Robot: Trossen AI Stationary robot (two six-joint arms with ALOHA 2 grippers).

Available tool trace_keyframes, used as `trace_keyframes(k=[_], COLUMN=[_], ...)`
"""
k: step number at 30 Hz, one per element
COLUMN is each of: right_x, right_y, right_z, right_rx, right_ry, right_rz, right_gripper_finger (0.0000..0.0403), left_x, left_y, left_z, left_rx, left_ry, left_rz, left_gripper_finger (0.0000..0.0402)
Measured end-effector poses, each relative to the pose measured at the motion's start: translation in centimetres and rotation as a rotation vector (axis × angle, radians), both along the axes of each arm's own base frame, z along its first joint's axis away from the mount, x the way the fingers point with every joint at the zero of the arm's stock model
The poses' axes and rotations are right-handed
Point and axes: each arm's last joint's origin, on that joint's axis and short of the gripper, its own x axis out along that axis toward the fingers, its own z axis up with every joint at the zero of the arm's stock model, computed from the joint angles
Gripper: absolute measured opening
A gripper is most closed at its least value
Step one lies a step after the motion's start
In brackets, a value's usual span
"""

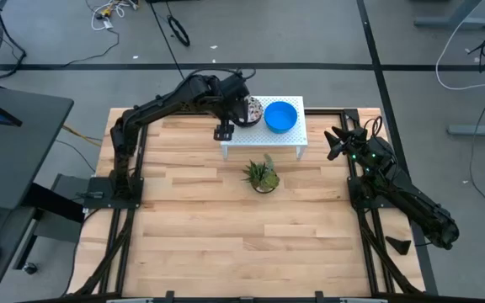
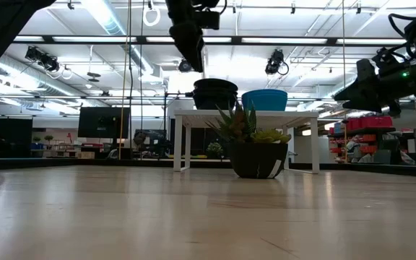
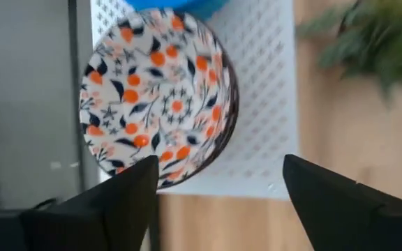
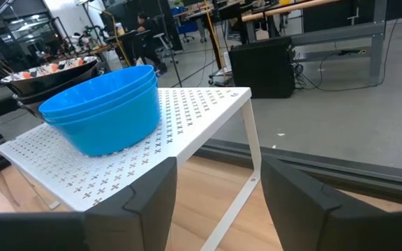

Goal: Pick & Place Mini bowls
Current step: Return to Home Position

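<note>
Here the left end effector (image 1: 223, 132) hangs over the front left corner of the white perforated metal shelf (image 1: 289, 139), upper middle of the high view, its fingers spread wide and pinching nothing. Directly beneath it, the white mini bowls with orange-and-dark floral pattern (image 3: 158, 94) sit stacked on the shelf's left end, just beside the stacked plain bright blue mini bowls (image 4: 103, 108). The right end effector (image 1: 337, 143) waits at the shelf's right side, fingers apart and empty. The floral stack sits close to the shelf's edge, so a fingertip clipping its rim on withdrawal could probably tip it or nudge it off. The small green potted plant (image 1: 261, 174) on the wooden counter (image 1: 226, 219), in front of the shelf, could be brushed by a low swing.
</note>
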Motion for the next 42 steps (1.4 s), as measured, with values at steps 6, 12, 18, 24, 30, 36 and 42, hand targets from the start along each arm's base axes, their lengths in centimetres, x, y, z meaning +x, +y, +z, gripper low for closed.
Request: trace_keyframes(k=[6, 12, 18, 24, 30, 36, 42], right_x=[0.0, 0.0, 0.0, 0.0, 0.0, 0.0, 0.0], right_y=[0.0, 0.0, 0.0, 0.0, 0.0, 0.0, 0.0], right_z=[0.0, 0.0, 0.0, 0.0, 0.0, 0.0, 0.0], right_rx=[0.0, 0.0, 0.0, 0.0, 0.0, 0.0, 0.0], right_ry=[0.0, 0.0, 0.0, 0.0, 0.0, 0.0, 0.0], right_rz=[0.0, 0.0, 0.0, 0.0, 0.0, 0.0, 0.0], right_gripper_finger=[0.021, 0.021, 0.021, 0.021, 0.021, 0.021, 0.021], left_x=[-0.6, -0.9, -3.1, -7.1, -12.0, -17.5, -21.6], left_y=[0.4, 0.7, -0.2, -2.4, -4.6, -6.9, -9.2], left_z=[1.6, 2.9, 2.3, 0.4, -1.1, -3.0, -6.1], left_rx=[-0.175, -0.236, -0.156, -0.169, -0.186, -0.173, -0.227], left_ry=[-0.193, -0.369, -0.585, -0.739, -0.795, -0.862, -1.081], left_rz=[0.065, 0.118, 0.154, 0.182, 0.224, 0.287, 0.272], left_gripper_finger=[0.0325, 0.0324, 0.0324, 0.0324, 0.0323, 0.0323, 0.0323])
